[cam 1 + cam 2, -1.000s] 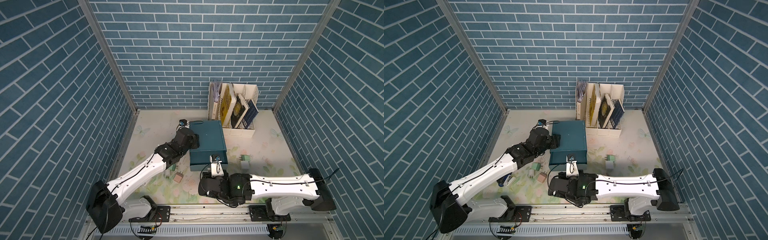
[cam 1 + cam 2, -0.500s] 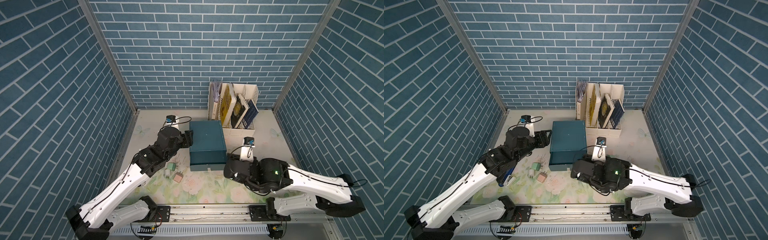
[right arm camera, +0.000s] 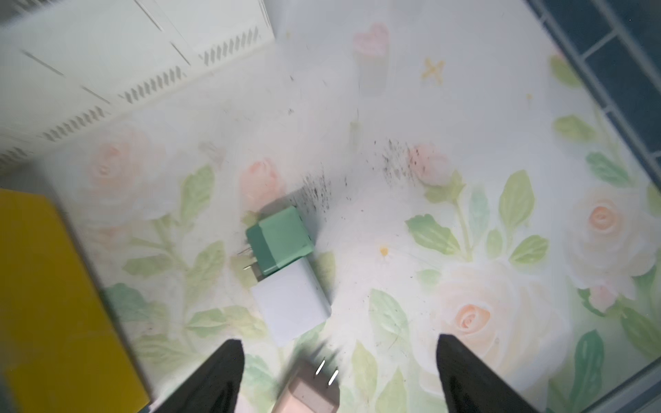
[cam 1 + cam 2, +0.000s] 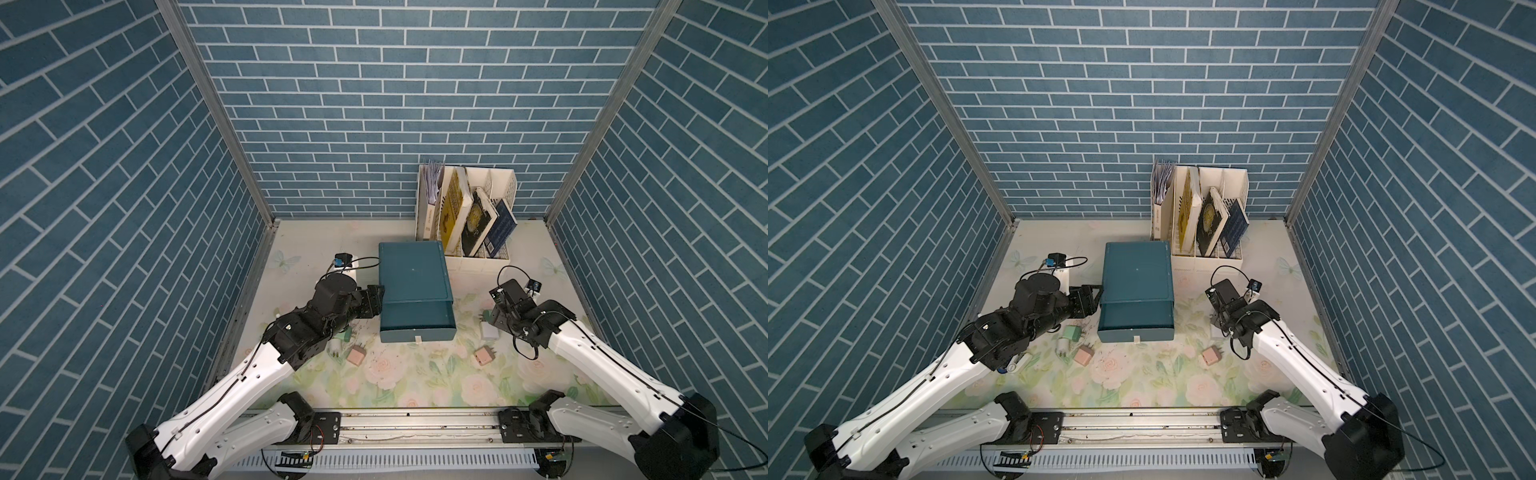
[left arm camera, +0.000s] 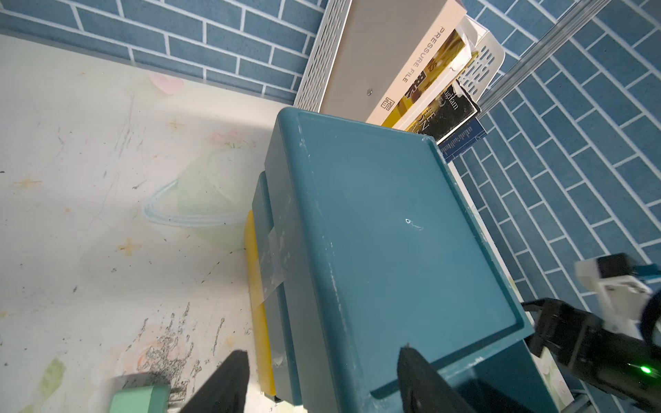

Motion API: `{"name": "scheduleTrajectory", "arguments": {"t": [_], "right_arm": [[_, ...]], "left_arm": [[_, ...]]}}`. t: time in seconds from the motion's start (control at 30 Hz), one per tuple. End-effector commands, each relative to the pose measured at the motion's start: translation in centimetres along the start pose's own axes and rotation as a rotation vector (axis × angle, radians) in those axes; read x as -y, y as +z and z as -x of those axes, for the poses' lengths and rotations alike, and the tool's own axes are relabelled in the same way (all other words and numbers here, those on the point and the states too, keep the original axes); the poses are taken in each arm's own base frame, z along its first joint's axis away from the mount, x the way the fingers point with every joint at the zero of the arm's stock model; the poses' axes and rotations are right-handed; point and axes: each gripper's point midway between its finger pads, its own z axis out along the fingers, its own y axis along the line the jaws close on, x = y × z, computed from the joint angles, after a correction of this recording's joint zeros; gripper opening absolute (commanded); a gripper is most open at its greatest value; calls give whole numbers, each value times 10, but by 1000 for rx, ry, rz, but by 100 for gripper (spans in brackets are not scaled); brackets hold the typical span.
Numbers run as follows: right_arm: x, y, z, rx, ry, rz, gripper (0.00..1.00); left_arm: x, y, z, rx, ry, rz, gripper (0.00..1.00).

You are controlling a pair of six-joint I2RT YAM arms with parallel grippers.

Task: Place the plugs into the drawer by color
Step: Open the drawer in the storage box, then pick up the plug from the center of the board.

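Plugs (image 4: 484,356) on both sides of drawer (image 4: 415,282)

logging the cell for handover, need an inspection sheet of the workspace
surface: floral mat, dark scuffs
job's things: drawer mid-table; left of it green plug, white plug, pink plug; right of it second green plug touching second white plug, second pink plug
clutter: file rack of books, yellow strip at drawer base
hands: left hand open beside drawer; right hand open, empty, above those plugs
cables: black loops by both hands
surroundings: blue brick walls
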Motion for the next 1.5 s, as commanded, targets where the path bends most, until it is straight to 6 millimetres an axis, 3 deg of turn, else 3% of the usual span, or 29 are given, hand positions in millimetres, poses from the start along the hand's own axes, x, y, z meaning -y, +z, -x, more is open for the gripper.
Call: {"name": "scheduleTrajectory", "arguments": {"t": [0.0,0.1,0.23,0.43,0.67,1.23,1.33,1.47], "right_arm": [[-30,3,15,68,-35,135,90],[-9,7,25,195,32,88,90],[-31,8,26,160,-61,276,85],[-28,43,19,44,-132,178,72],[-31,75,15,-35,-167,131,71],[-42,107,8,-98,-204,177,61],[-38,110,5,-106,-197,165,49],[-36,110,3,-99,-195,165,48]], "left_arm": [[0,-2,-5,-5,-17,-20,71],[-1,-3,-8,-12,-18,-17,71],[-5,-1,-8,-9,-6,1,71],[-4,1,-6,-2,-7,0,71],[-4,-3,-7,-7,-10,-5,72],[-5,1,-12,-21,2,-3,72],[-7,2,-13,-24,5,7,72],[-4,3,-13,-27,9,-5,72]]}}
